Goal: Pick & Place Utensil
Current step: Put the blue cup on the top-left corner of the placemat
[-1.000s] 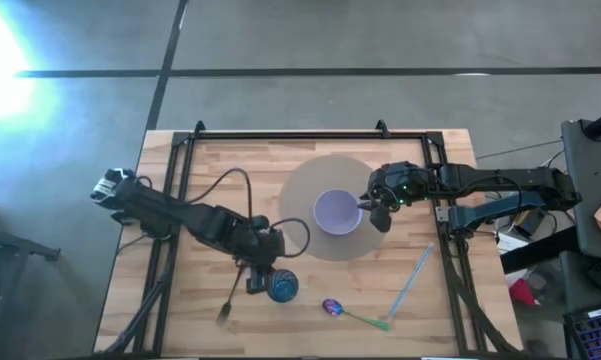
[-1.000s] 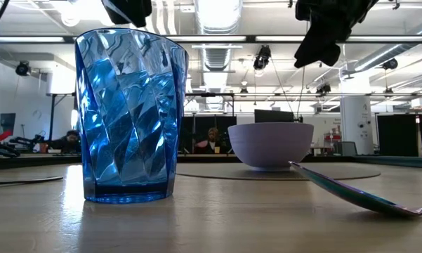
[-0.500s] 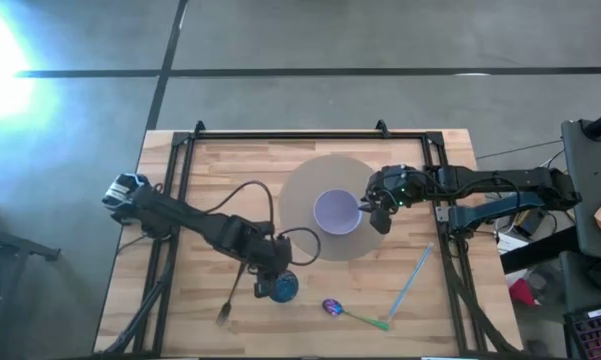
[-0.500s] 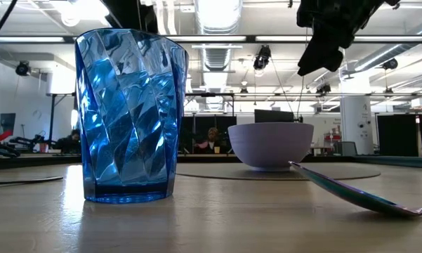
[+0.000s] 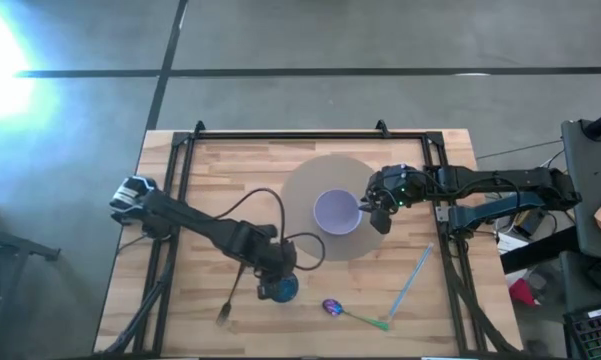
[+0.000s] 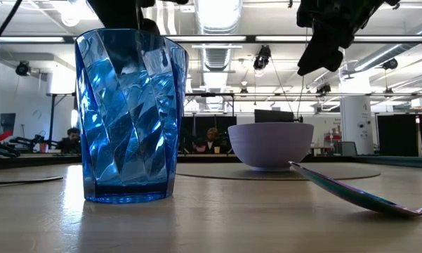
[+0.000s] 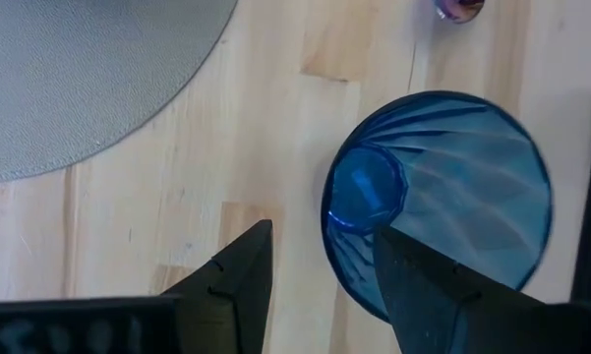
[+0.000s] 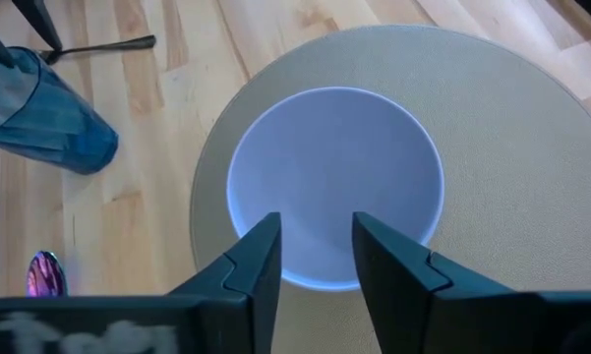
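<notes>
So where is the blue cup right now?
In the high view the blue cup stands on the wooden table near its front edge, just under the left gripper, with the shiny spoon close by.

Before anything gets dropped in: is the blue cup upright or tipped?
Upright. The blue cup stands on its base on the table, mouth up, in the low view.
</notes>
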